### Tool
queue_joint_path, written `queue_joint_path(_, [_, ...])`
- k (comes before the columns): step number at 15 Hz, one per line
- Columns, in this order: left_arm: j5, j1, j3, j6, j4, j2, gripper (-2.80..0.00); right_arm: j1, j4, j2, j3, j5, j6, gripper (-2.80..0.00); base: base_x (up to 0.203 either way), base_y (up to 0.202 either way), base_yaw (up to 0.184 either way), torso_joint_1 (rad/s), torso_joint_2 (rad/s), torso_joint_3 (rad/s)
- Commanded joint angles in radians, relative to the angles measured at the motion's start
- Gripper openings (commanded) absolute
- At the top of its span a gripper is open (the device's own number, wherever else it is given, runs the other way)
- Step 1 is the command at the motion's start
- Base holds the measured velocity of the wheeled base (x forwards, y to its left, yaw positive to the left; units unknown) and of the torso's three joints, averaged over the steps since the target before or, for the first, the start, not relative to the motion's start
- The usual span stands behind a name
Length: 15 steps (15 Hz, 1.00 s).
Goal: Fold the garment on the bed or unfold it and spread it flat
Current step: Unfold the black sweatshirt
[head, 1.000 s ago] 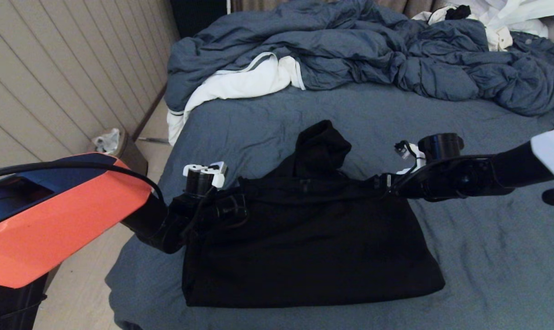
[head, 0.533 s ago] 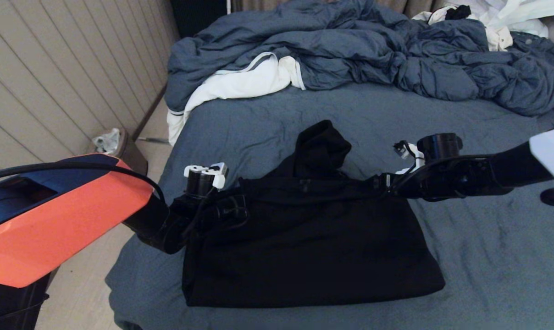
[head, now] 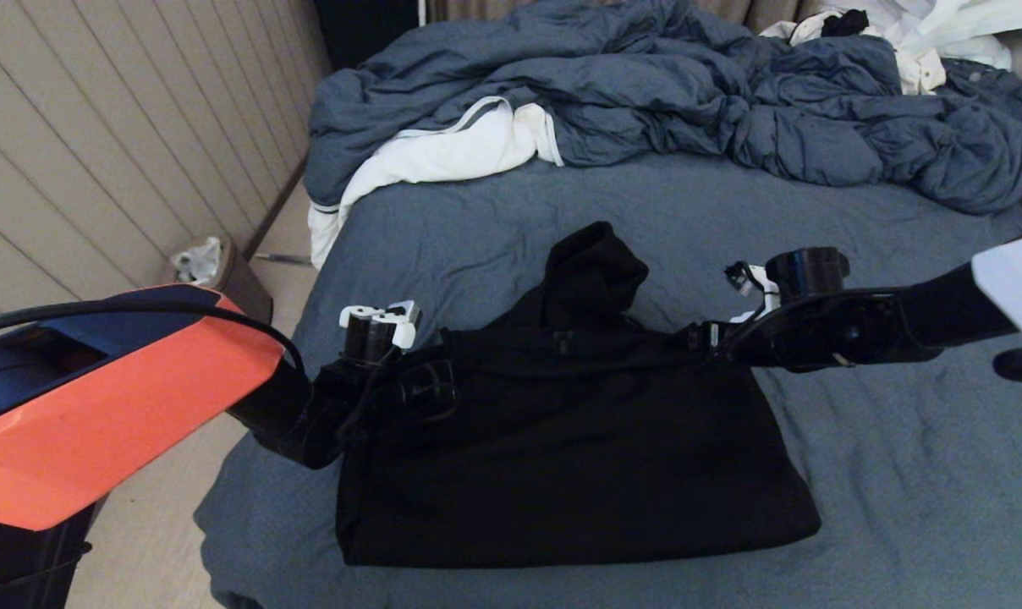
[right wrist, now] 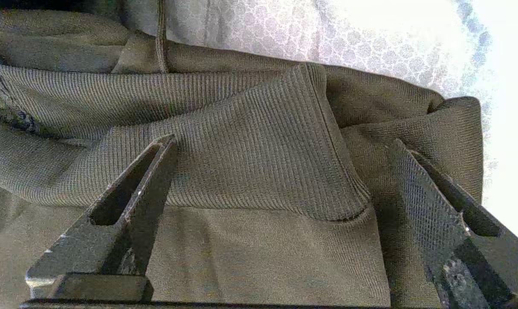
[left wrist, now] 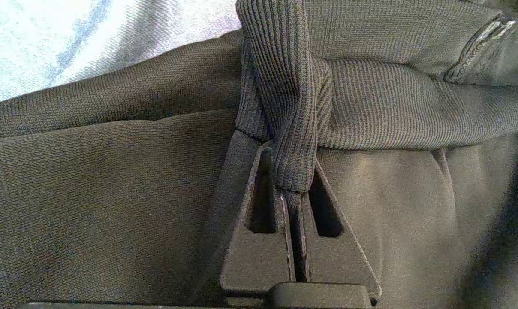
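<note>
Black garment (head: 574,457) folded on the bed (head: 900,474), hood toward the duvet (head: 646,93). Left gripper (left wrist: 294,180) at its left top corner, jaws pinched tight on ribbed hem. Right gripper (right wrist: 280,150) at the right corner, jaws spread wide, straddling the ribbed cuff, gripping nothing
</note>
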Motion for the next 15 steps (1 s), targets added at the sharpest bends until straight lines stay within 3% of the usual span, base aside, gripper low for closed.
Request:
queue_joint_path(1, [-0.001, 0.0, -0.003, -0.002, -0.005, 0.004, -2.8, 0.001, 0.0, 0.0, 0.001, 0.002, 0.005, 0.0, 0.0, 0.0, 0.0, 0.0, 0.0, 0.0])
queue_joint_path(6, [-0.001, 0.0, -0.004, -0.002, -0.005, 0.005, -2.8, 0.003, -0.009, 0.002, 0.01, -0.004, 0.002, 0.0, 0.0, 0.0, 0.0, 0.0, 0.0, 0.0])
queue_joint_path(7, [-0.001, 0.0, -0.004, -0.002, -0.005, 0.005, -2.8, 0.004, -0.011, 0.0, 0.018, -0.003, 0.0, -2.8, 0.0, 0.0, 0.0, 0.0, 0.0, 0.0])
queue_joint_path(15, [0.0, 0.0, -0.005, -0.003, -0.005, 0.009, -2.8, 0.003, -0.065, -0.002, 0.01, -0.003, 0.012, -2.8, 0.0, 0.0, 0.0, 0.0, 0.0, 0.0])
